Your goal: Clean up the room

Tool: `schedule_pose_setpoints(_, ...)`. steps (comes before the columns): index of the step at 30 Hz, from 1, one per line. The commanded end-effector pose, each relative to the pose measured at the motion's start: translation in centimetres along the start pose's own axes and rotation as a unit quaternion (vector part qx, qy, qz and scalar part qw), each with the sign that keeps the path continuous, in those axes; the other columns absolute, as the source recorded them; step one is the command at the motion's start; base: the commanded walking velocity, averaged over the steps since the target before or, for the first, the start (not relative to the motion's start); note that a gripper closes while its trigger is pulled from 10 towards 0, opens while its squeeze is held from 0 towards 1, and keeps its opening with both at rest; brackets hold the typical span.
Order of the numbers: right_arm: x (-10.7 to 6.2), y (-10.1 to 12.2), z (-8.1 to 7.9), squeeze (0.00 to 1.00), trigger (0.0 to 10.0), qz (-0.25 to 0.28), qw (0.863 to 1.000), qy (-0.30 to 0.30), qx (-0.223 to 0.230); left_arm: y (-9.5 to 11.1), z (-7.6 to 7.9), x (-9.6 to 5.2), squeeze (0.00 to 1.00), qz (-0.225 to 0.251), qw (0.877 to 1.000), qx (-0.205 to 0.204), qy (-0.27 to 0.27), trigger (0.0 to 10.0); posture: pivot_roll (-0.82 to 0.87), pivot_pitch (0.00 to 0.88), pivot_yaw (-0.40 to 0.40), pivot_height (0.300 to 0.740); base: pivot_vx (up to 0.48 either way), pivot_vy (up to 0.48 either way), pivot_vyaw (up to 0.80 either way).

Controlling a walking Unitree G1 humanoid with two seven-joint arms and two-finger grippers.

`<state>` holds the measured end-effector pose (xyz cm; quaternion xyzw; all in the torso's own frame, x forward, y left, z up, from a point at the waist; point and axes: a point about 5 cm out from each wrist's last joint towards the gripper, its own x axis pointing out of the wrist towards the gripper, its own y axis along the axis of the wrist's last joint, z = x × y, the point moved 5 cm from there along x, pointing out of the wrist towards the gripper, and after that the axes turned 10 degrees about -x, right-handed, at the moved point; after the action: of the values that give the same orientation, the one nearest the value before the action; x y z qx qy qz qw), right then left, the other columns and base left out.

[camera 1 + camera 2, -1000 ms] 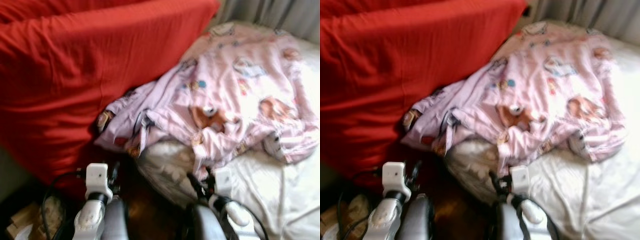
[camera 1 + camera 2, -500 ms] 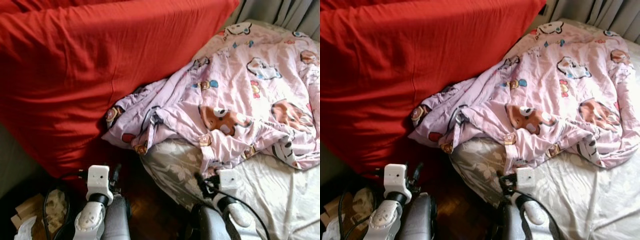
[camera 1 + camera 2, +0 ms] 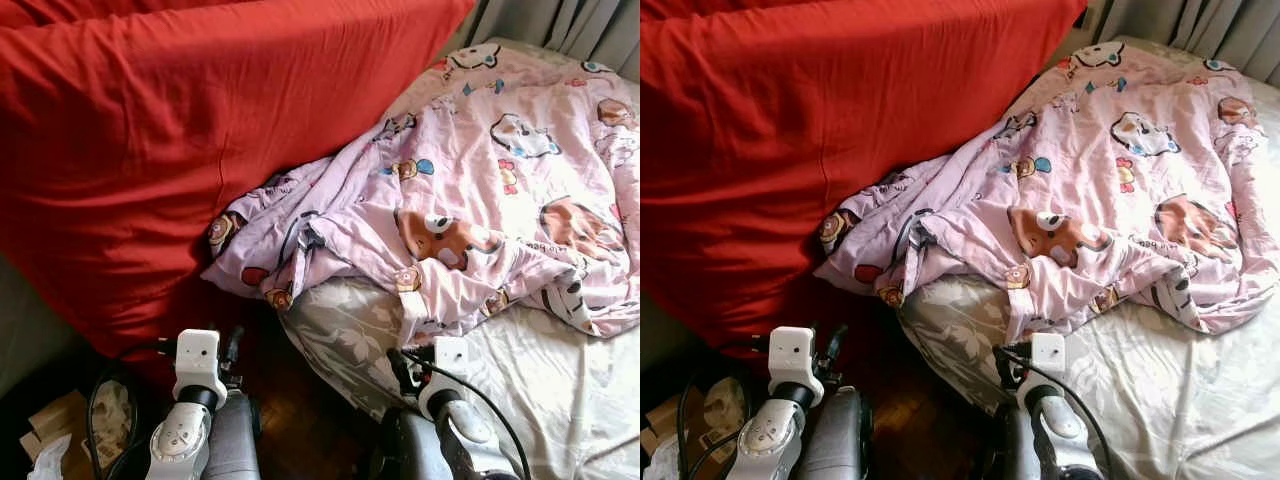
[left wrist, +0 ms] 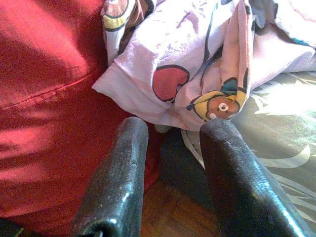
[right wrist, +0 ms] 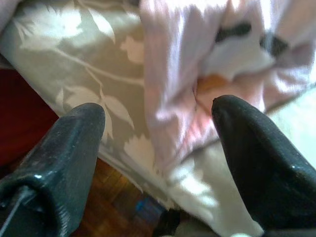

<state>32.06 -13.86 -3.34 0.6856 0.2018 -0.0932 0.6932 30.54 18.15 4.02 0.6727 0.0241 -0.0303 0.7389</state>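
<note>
Currently standing at bed corner. Pink blanket (image 3: 470, 200) bunched on bed (image 3: 560, 390), edge spilling against red cover (image 3: 150, 150). Left gripper (image 4: 173, 163) and right gripper (image 5: 158, 148) spread, empty, near hanging hem, likely readying grasp.

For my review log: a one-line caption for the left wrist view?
Open left end effector faces the pink cartoon blanket, beside the red cover.

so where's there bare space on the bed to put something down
The free patch is the leaf-print bedsheet, bare from the pink cartoon blanket's lower edge down to the mattress corner by the right gripper. The upper bed is crowded by the crumpled blanket, which runs up against the red cushion. A narrow strip of wooden floor lies between cushion and bed.
</note>
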Motion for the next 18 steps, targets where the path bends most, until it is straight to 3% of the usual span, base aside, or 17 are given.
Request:
schedule_pose_setpoints(1, -0.08, -0.54, 0.06, 0.00, 10.0, -0.013, 1.000, -0.003, -0.005, -0.50, 0.08, -0.43, 0.00, -0.012, 1.000, 0.003, -0.005, 10.0, 0.14, 0.223, -0.060, 0.607, 0.296, 0.000, 0.00)
schedule_pose_setpoints(11, 0.06, -0.42, -0.14, 0.00, 10.0, -0.014, 0.999, 0.002, -0.029, -0.63, 0.25, -0.60, 0.00, -0.014, 1.000, 0.003, -0.008, 10.0, 0.13, 0.239, -0.059, 0.607, 0.307, 0.000, 0.00)
schedule_pose_setpoints(18, 0.15, -0.97, -0.58, 0.00, 10.0, -0.035, 0.998, -0.003, -0.044, -0.69, 0.34, -0.74, 0.00, -0.015, 1.000, 0.004, -0.010, 10.0, 0.13, 0.248, -0.056, 0.607, 0.000, 0.000, 0.00)
